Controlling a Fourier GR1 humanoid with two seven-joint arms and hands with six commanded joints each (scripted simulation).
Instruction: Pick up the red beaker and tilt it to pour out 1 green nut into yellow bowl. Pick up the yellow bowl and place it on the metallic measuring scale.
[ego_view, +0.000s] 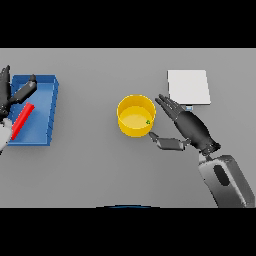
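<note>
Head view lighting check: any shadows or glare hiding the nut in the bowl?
Head view: light is flat and even, no glare on the table. The yellow bowl has only soft shading on its inner wall; the green nut stays visible at its right side. The right hand casts no strong shadow; the scale reads plain white.

Bowl (136, 116): mid-table, a nut (148, 121) inside at its right wall.
Scale (188, 87): right of the bowl, farther back.
Right hand (186, 124): just right of the bowl, near side of the scale.
Tray (35, 110): far left, a beaker (22, 120) lying in it.
Left hand (11, 92): over the tray's far left corner.
</note>
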